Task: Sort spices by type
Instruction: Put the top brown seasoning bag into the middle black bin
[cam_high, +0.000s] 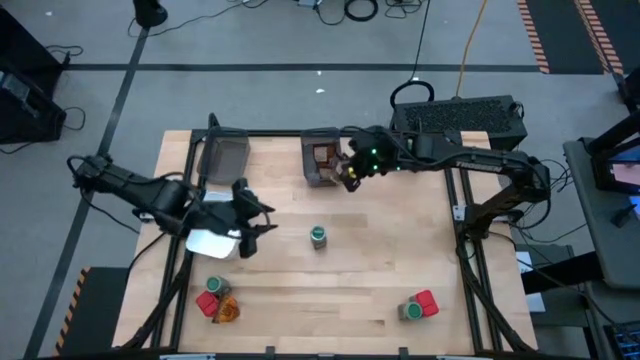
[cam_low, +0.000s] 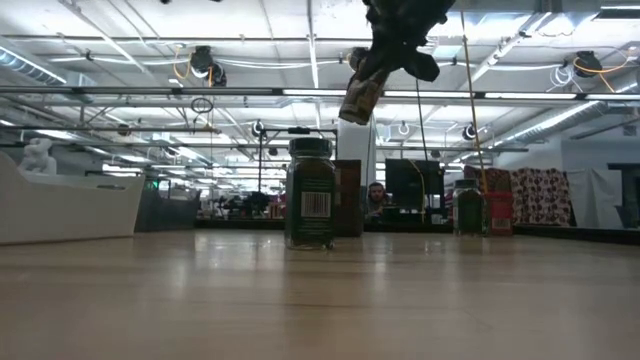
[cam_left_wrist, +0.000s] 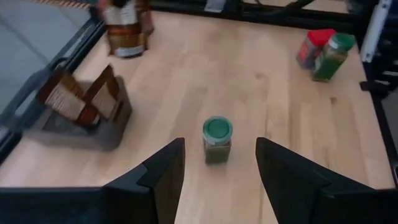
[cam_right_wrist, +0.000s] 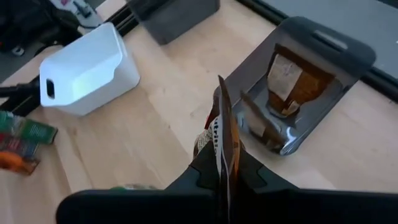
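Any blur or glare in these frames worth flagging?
Left wrist view: packet in the right tool is motion-smeared; the jar ahead is sharp. Low view: the held packet is dark against bright ceiling lights, near tabletop soft. Right wrist view: white tray slightly blown out.

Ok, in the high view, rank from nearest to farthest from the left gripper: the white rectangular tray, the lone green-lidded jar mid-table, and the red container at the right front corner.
1. White rectangular tray, directly beside the left gripper.
2. Lone green-lidded jar, at mid-table.
3. Red container, right front corner, beside another green-lidded jar.
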